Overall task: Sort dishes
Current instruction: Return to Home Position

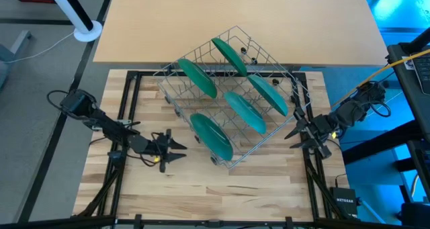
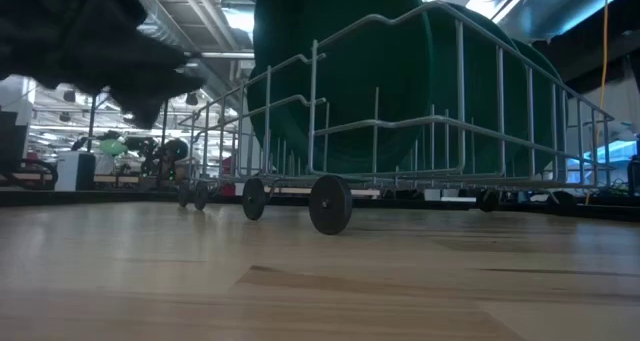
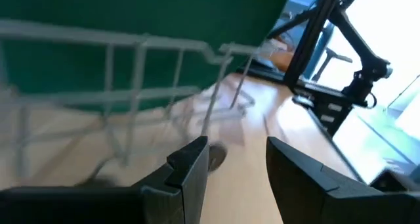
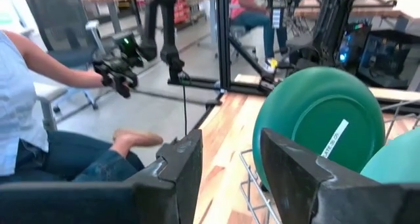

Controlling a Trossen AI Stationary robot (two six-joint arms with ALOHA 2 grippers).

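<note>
Several dark-green plates stand on edge in the silver wire dish rack [image 1: 232, 95], which rests on small wheels [image 2: 330, 203] in the middle of the table. One plate [image 1: 212, 135] sits at the rack's near left corner, another [image 1: 228, 56] at its far corner. My left gripper [image 1: 180, 150] is open and empty just left of the rack's near corner; the nearest plate [image 3: 131, 27] fills the upper left of its wrist view. My right gripper [image 1: 293, 130] is open and empty at the rack's right side, facing a plate [image 4: 321, 129].
A tan tabletop [image 1: 235, 21] lies beyond the wooden work surface [image 1: 201, 189]. Black frame rails [image 1: 127, 101] run along both sides. A seated person [image 4: 39, 119] holding hand-held controls shows beyond the table in the right wrist view. A black box [image 1: 344, 201] lies near right.
</note>
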